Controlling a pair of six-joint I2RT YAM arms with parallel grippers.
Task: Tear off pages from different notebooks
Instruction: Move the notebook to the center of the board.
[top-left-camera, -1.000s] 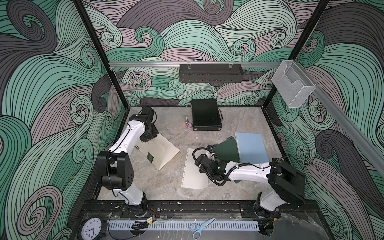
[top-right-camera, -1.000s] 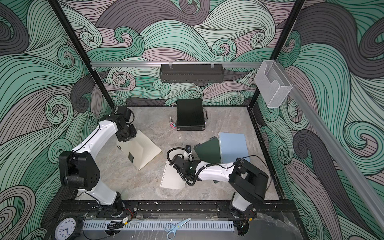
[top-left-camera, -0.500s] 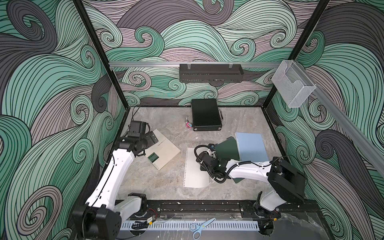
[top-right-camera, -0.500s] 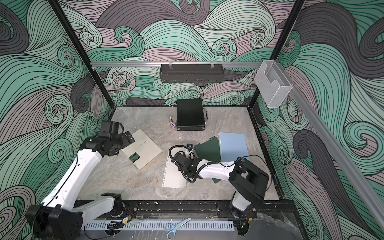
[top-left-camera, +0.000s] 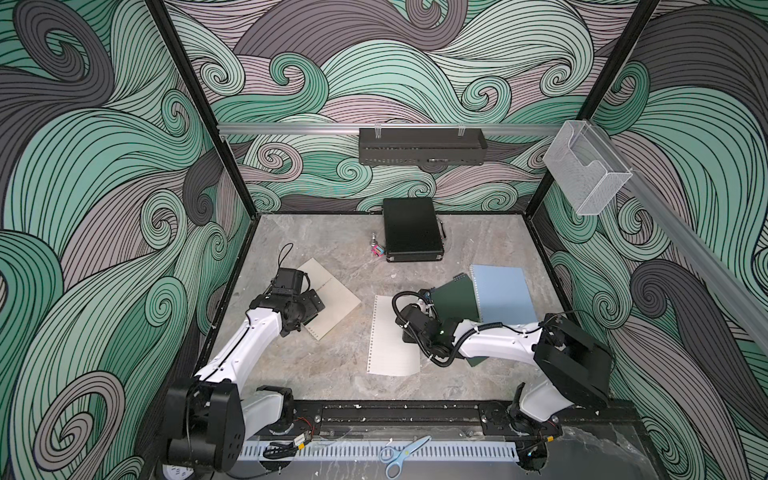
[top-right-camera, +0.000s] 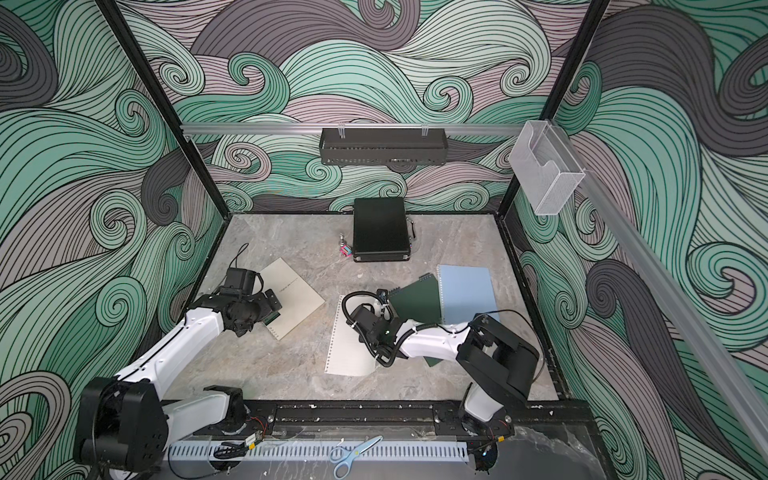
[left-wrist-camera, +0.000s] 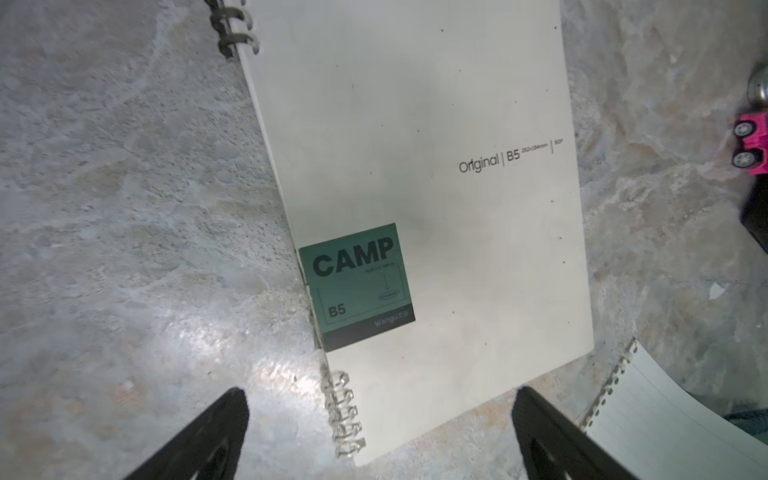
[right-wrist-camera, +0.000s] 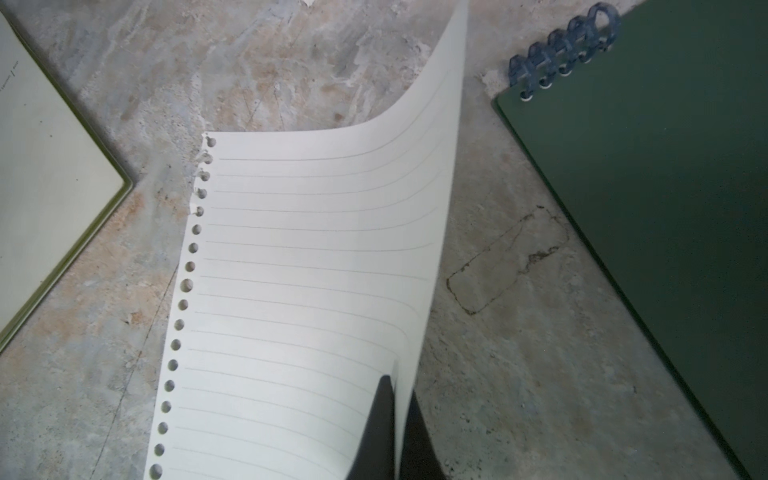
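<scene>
1. Left tool (left-wrist-camera: 378, 395): jaws spread wide and empty, poised over the spiral end of the beige notebook (top-left-camera: 336, 299). The notebook lies closed on the worktop (top-left-camera: 316, 374). Risk: nothing pins the cover, so a pinch near the wire may drag the whole book rather than lift a sheet. A deep bite may take several sheets at once.

2. Page (top-left-camera: 392, 336): loose and lined, lying between the beige and green notebooks, with its punched edge toward the beige one and its plain edge curled upward. Risk: a sideways pull may crease it or sweep it against a cover.

3. Right tool (right-wrist-camera: 397, 407): clenched on the page's plain long edge. Risk: thin paper may slip free or tear at the pinch.

4. Green notebook (top-left-camera: 455, 299): closed, partly beneath the right arm, its edge meeting the blue notebook (top-left-camera: 503, 295). I cannot tell which lies on top. Risk: the swinging arm or its cable may nudge both.
</scene>
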